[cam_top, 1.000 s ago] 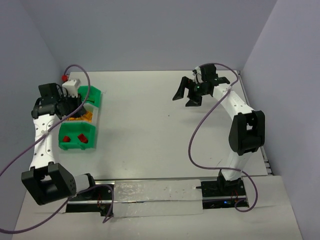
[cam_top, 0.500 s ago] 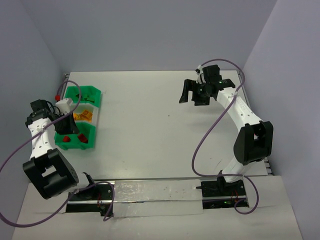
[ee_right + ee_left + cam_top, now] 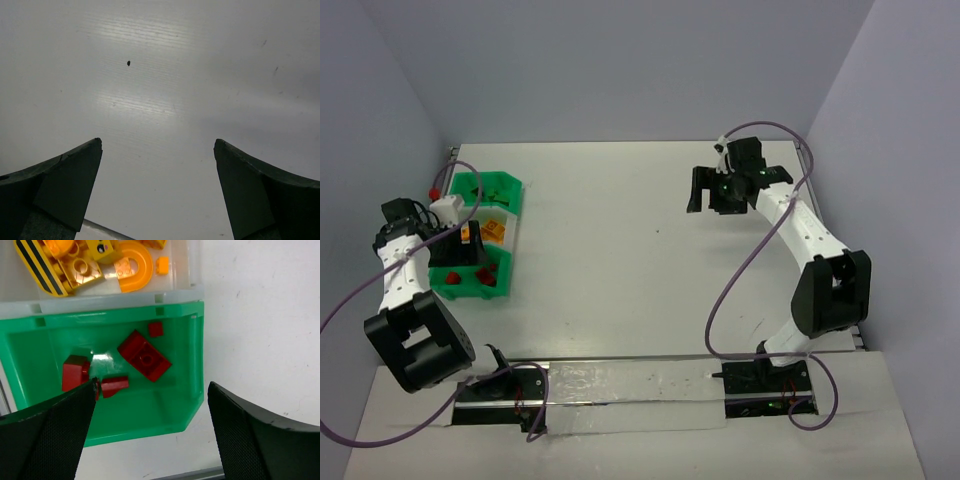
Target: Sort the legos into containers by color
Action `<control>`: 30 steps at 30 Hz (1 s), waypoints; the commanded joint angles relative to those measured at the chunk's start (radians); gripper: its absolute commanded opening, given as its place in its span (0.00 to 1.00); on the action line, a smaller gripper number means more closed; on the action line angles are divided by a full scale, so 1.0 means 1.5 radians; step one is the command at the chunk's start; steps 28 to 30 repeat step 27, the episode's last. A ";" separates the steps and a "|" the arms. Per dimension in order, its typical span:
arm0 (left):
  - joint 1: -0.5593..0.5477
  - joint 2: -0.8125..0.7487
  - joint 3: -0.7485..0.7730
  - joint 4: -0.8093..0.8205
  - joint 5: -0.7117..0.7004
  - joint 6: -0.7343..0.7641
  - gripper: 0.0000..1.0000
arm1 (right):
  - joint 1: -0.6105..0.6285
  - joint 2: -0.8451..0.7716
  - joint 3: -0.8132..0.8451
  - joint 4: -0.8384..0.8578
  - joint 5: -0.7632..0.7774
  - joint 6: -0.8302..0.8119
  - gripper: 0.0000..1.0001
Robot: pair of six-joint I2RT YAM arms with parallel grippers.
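Item: bins (image 3: 512, 205), three, joined in a row at the left side of the table (image 3: 620, 260).

- Near green bin (image 3: 150, 412): four red bricks (image 3: 145, 356) are held, one large with a single stud, three small. Two small ones lie close to the left wall.
- White bin (image 3: 100, 304), middle: orange bricks (image 3: 132, 257) are held, among them an arch and a black-striped piece.
- Far green bin (image 3: 485, 187): its contents cannot be made out.

Every brick that shows is seen lying in a bin.

Item: left gripper (image 3: 151, 390). It is hung over the near green bin, jaws spread wide, nothing between them.

Item: right gripper (image 3: 157, 145). It is held over bare table at the far right, well apart from the bins, jaws spread, nothing carried.

Handling notes (judged): the bricks are taken to be very light, rigid and hard, with slick moulded faces, and not fragile. Being far smaller than the fingers, each is best pinched across two opposite flat sides, low on the body. Sloped or curved faces are to be avoided, since a brick could squirt out. Pieces against a bin wall leave little room for a finger.
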 commanded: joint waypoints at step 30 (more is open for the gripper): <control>-0.274 -0.286 0.018 0.191 -0.108 -0.194 0.99 | 0.005 -0.504 -0.248 0.114 0.279 -0.091 1.00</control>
